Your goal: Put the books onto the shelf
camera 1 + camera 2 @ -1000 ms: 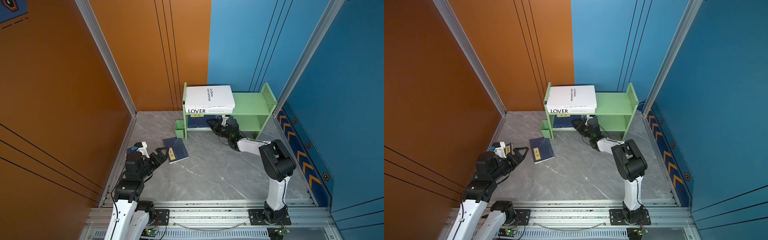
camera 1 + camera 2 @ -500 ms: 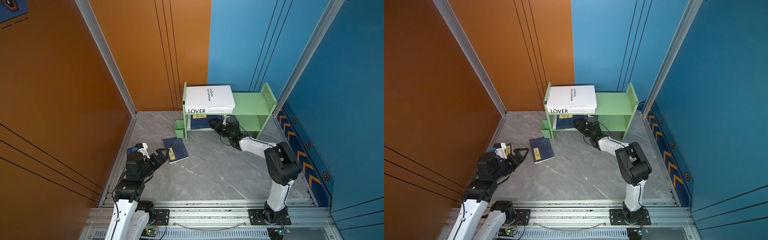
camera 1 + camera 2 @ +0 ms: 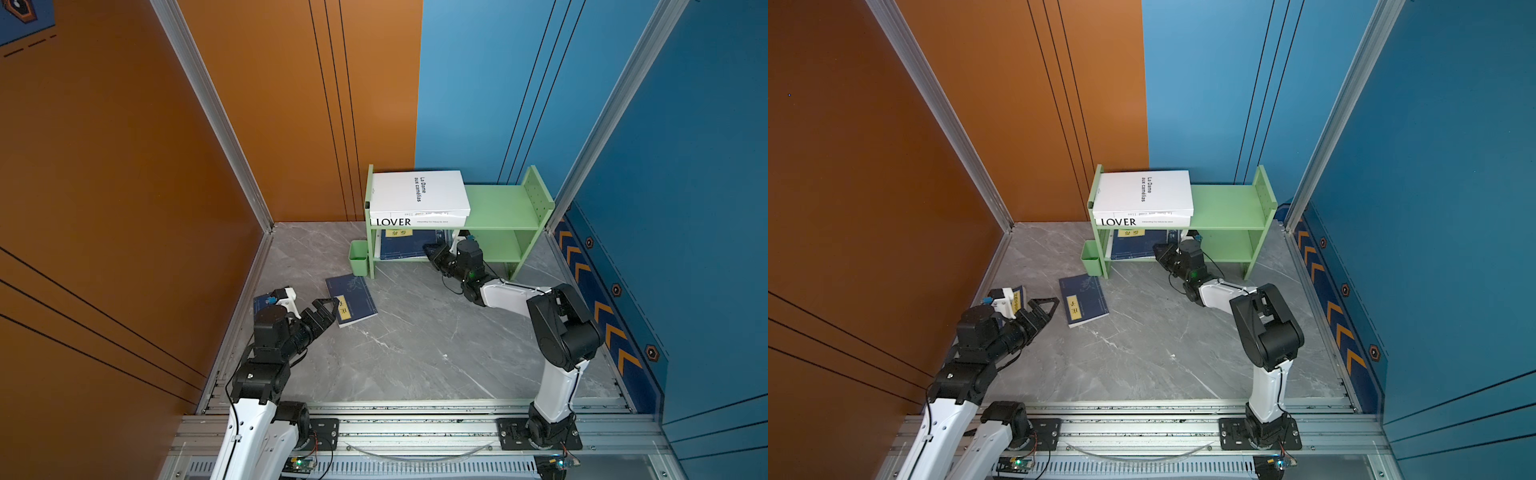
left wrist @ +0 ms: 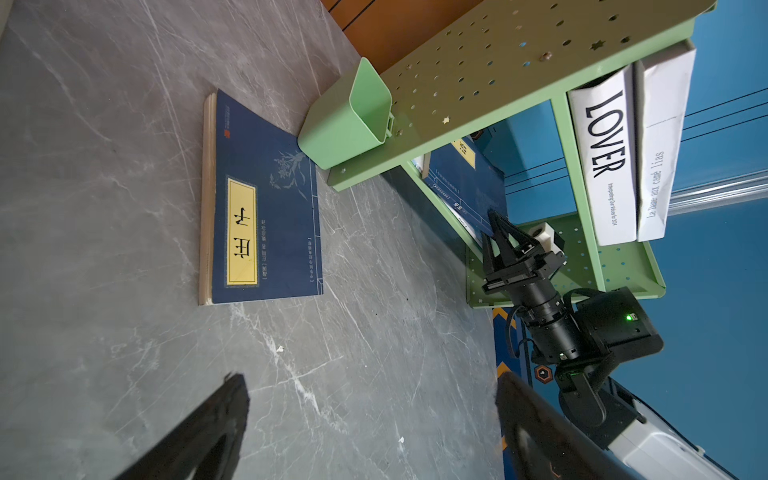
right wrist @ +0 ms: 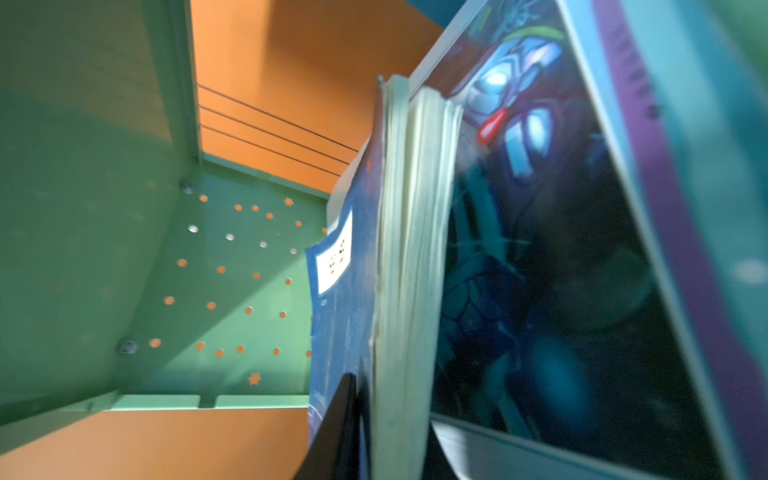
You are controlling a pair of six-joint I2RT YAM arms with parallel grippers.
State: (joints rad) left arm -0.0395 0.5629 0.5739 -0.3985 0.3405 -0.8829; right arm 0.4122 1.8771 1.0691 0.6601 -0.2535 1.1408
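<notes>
Grey marble floor (image 3: 415, 332): your thin navy yellow-labelled book (image 3: 351, 300) lies just ahead of the wide-open left gripper (image 3: 332, 309), the nearer arm. Right gripper (image 3: 430, 249) pinches the shelved navy book (image 3: 405, 245).

The floor (image 3: 415, 345) looks like matt grey stone with pale veins; the shelf (image 4: 498, 62) is smooth, satin-painted green, wood or metal I cannot tell; its cup (image 4: 349, 120) is smooth green plastic; the navy book on the floor (image 4: 266, 199) has a matt paper cover; the shelved navy book (image 5: 345, 311) shows rough cream page edges; the magazine (image 5: 540, 249) is glossy; the white books (image 3: 419, 191) are matt paper; my left gripper (image 3: 330, 311) is matt black plastic; the rail (image 3: 415, 432) is bare brushed metal.
</notes>
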